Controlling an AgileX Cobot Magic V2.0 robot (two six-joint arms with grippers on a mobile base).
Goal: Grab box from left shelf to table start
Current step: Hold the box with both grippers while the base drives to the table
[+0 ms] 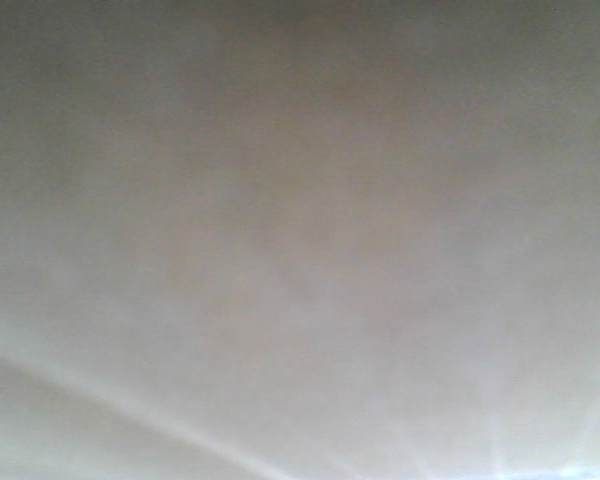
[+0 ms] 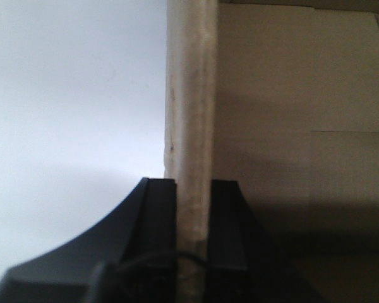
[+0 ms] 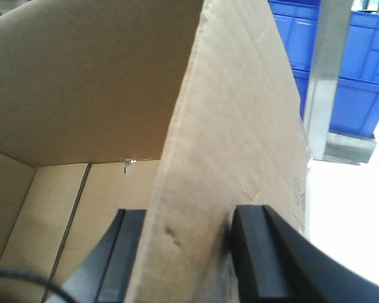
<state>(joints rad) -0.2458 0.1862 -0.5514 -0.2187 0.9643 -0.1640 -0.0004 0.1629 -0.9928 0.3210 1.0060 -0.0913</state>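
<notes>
The brown cardboard box fills the front view [image 1: 300,240] as a plain blurred surface, very close to the camera. In the left wrist view my left gripper [image 2: 193,196] is shut on the box's upright wall edge [image 2: 189,95], one black finger on each side, with the box's inside to the right. In the right wrist view my right gripper [image 3: 189,243] is shut on the opposite wall [image 3: 234,126], with the box's open inside at the left. The left shelf with its rollers is out of view.
Blue plastic bins [image 3: 366,69] stand behind a grey metal upright post [image 3: 325,69] at the upper right of the right wrist view. A bright white surface [image 2: 69,113] lies to the left of the box in the left wrist view.
</notes>
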